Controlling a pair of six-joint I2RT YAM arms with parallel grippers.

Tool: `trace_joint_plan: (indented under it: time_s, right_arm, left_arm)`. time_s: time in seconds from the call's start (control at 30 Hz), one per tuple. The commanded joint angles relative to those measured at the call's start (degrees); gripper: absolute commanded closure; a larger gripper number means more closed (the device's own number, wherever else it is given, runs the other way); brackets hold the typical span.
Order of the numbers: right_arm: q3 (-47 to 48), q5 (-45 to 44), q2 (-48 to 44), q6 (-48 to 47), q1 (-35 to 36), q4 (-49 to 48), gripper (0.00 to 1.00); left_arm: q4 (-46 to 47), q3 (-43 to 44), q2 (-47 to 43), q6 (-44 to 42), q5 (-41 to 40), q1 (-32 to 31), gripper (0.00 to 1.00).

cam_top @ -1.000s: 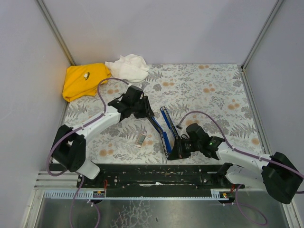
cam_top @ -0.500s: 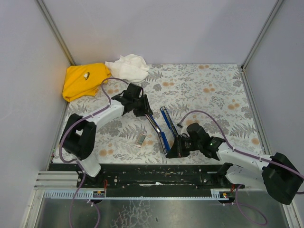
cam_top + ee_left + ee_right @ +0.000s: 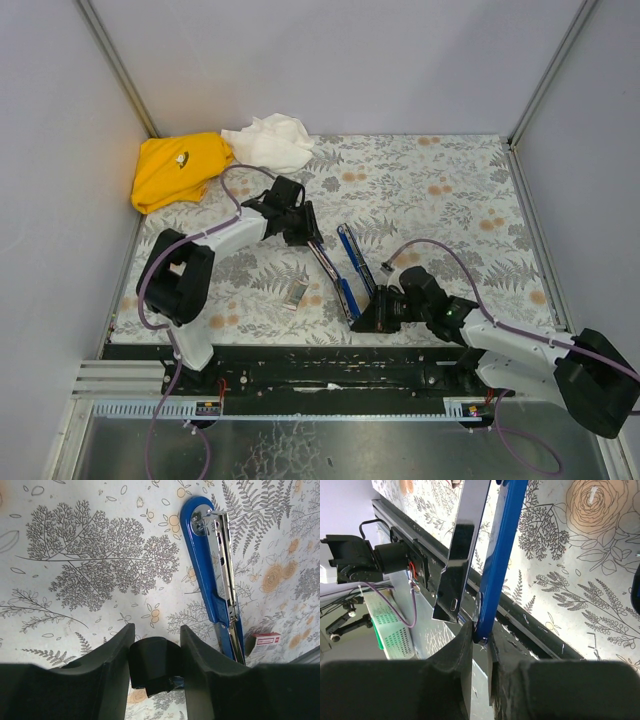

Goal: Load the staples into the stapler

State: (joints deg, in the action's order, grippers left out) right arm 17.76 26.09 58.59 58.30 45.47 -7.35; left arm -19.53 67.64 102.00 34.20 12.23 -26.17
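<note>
The stapler (image 3: 342, 268) lies opened in a V at mid-table, its blue arm (image 3: 212, 575) with the silvery channel facing up and its black base (image 3: 455, 570) beside it. My left gripper (image 3: 305, 228) is partly open around the far end of the black base, seen between its jaws in the left wrist view (image 3: 155, 652). My right gripper (image 3: 368, 318) is shut on the near hinge end of the blue arm (image 3: 495, 570). The staples box (image 3: 297, 291), whitish with red print, lies on the table left of the stapler and also shows in the left wrist view (image 3: 265, 641). No loose staple strip shows.
A yellow cloth (image 3: 175, 170) and a white cloth (image 3: 268, 142) lie at the back left corner. Grey walls close in the table on three sides. A black rail (image 3: 320, 360) runs along the near edge, close under my right gripper.
My left arm's elbow has swung inward while its gripper stayed at the stapler's far end. My right arm has shifted a little toward the near edge. The stapler has barely moved.
</note>
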Motion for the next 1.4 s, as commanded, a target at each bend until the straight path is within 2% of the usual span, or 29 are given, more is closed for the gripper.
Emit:
trace_joint_plan:
  time_s: [0.0,0.3,0.5,0.6,0.77,0.93,1.17,1.37]
  right_arm:
    - [-2.37,7.35,-2.42,1.85,1.42,1.25,1.0]
    - [-3.17,6.11,-3.72,3.65,1.38,0.68,1.0]
    - [-4.25,4.13,-4.91,6.37,1.37,-1.36,1.0]
    - [-4.88,3.03,-5.06,7.59,1.33,-2.94,1.0]
    - [-6.0,1.69,-4.41,8.97,1.4,-6.45,1.0]
    - [-6.63,0.79,-2.67,9.46,1.35,-9.69,1.0]
    - [-6.47,-0.27,1.24,9.19,1.36,-13.02,1.0]
    - [-6.08,-0.68,3.75,9.02,1.37,-14.86,1.0]
  left_arm:
    - [10.29,2.74,0.97,-8.59,-15.7,4.61,0.61]
    - [10.82,3.61,0.87,-8.83,-14.41,5.78,0.43]
    - [10.83,3.6,-3.21,-8.88,-12.35,5.77,0.37]
    - [12.07,0.33,-7.57,-6.65,-8.33,5.72,0.37]
    - [15.02,-10.05,-14.97,-2.12,-2.84,4.18,0.37]
    - [16.69,-16.58,-17.75,1.13,0.42,-0.57,0.39]
    - [21.59,-18.97,-15.17,4.19,4.05,-4.79,0.45]
    - [25.38,-18.98,-11.75,5.81,6.2,-5.64,0.57]
